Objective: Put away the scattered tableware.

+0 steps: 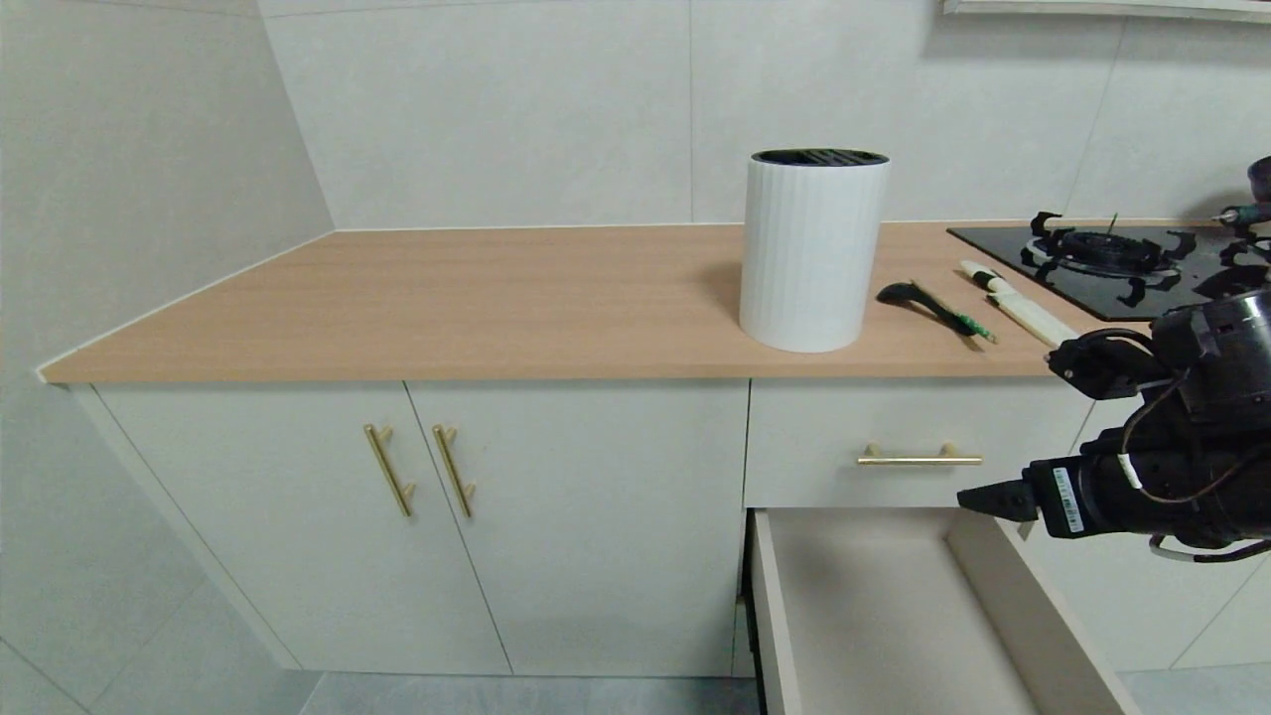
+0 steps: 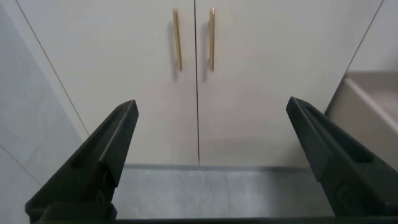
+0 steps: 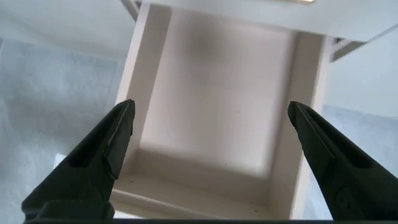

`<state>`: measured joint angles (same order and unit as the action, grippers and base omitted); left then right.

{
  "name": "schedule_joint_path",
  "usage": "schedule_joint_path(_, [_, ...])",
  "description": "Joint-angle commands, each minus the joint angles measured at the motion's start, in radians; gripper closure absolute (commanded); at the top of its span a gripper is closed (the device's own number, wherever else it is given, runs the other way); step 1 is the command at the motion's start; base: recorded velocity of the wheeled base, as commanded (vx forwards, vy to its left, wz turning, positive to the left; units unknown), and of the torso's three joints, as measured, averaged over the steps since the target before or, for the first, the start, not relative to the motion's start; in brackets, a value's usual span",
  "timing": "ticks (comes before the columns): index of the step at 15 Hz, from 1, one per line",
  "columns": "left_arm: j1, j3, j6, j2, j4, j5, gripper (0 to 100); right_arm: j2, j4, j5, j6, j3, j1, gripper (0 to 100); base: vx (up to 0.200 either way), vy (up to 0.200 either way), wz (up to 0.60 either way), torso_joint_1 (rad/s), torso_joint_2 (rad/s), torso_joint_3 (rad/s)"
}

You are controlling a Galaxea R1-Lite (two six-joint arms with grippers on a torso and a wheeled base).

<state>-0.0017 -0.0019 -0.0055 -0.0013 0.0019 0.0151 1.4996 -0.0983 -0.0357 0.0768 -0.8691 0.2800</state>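
Spoon (image 1: 933, 308) and pale utensils (image 1: 1018, 306) are lying on countertop (image 1: 496, 298) beside white holder (image 1: 812, 253), head view; left gripper (image 2: 211, 124) is gaping before cabinet doors (image 2: 261, 81), left wrist view; right gripper (image 3: 211, 124) is gaping over open drawer (image 3: 217, 106), right wrist view

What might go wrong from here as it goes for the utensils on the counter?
1. The black spoon, green-tipped stick and pale utensil lie close together near the counter edge; grabbing one may knock another off.
2. The open right gripper hangs over the pulled-out drawer, so lifting toward the counter could clip the closed drawer front above.
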Motion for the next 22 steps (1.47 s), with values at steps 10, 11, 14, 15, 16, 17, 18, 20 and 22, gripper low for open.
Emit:
schedule_joint_path(10, [0.000,0.000,-0.001,0.001,0.000,0.000,0,0.077,0.230,-0.032,-0.009,-0.137,-0.001,0,0.000,0.000,0.00,0.119,-0.30,-0.191])
schedule_joint_path(11, [0.000,-0.001,-0.001,0.001,0.000,0.000,0,0.102,0.204,-0.050,-0.002,-0.220,-0.001,0,0.000,0.000,0.00,0.000,0.00,0.000])
schedule_joint_path(14, [0.000,-0.001,-0.001,0.001,0.000,0.000,0,0.176,0.040,-0.092,0.127,-0.421,-0.027,0,0.000,0.000,0.00,0.000,0.00,0.000])
schedule_joint_path(15, [0.000,0.000,-0.001,0.001,0.000,0.000,0,0.192,-0.003,-0.093,0.144,-0.459,-0.047,0,0.000,0.000,0.00,0.000,0.00,0.000])
schedule_joint_path(16, [0.000,-0.001,-0.001,0.001,0.000,0.000,0,0.203,-0.012,-0.093,0.144,-0.464,-0.056,0,0.000,0.000,0.00,0.000,0.00,0.000])
schedule_joint_path(17, [0.000,-0.001,-0.001,0.001,0.000,0.000,0,0.220,-0.009,-0.093,0.141,-0.465,-0.065,0,0.000,0.000,0.00,0.000,0.00,0.000])
schedule_joint_path(18, [0.000,-0.001,-0.001,0.001,0.000,0.000,0,0.268,0.002,-0.095,0.104,-0.470,-0.102,0,0.000,0.000,0.00,0.000,0.00,0.000])
schedule_joint_path(20, [0.000,0.000,-0.001,0.001,0.000,0.000,0,0.337,0.058,-0.093,0.089,-0.481,-0.159,0,0.000,0.000,0.00,0.000,0.00,0.000])
schedule_joint_path(22, [0.000,0.000,-0.001,0.001,0.000,0.000,0,0.389,0.060,-0.093,0.063,-0.493,-0.179,0,0.000,0.000,0.00,0.000,0.00,0.000])
